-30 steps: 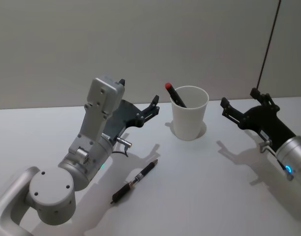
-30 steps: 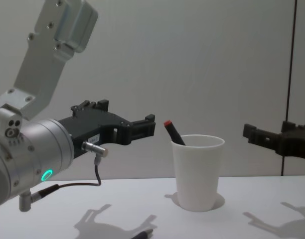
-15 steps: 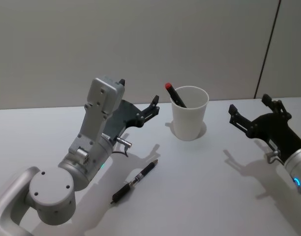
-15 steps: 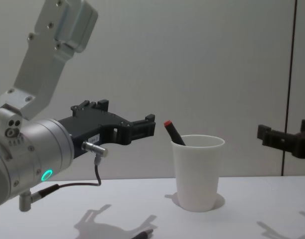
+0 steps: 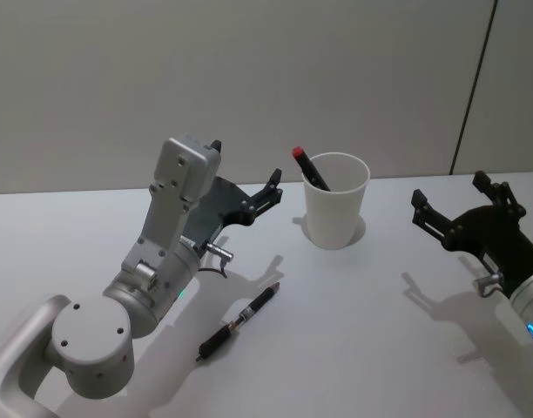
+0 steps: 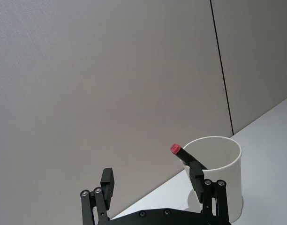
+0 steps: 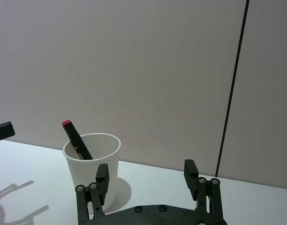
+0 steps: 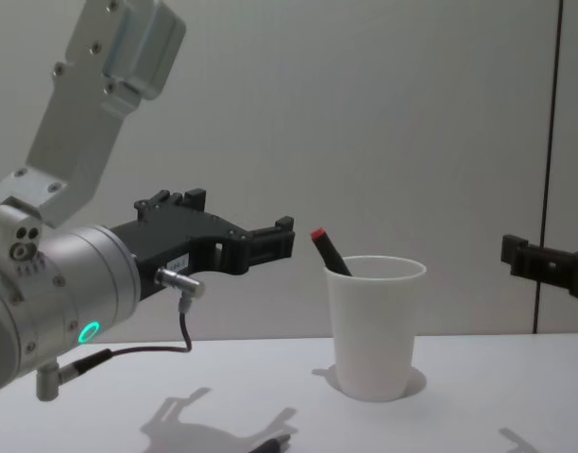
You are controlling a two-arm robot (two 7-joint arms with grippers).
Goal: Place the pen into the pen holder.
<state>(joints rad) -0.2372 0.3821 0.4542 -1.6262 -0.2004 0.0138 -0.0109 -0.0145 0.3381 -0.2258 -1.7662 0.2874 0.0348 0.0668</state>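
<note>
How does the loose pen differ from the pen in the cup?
The loose pen lies flat on the table, fully in sight; the pen in the cup stands tilted, its lower part hidden by the white cup. The pen in the cup has a red top; the loose pen has a pale band midway. Both are dark-bodied.

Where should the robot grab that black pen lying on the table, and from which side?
Probably mid-barrel of the pen, from straight above, closing across its width: it lies flat and slanted on the table, with free space either side.
</note>
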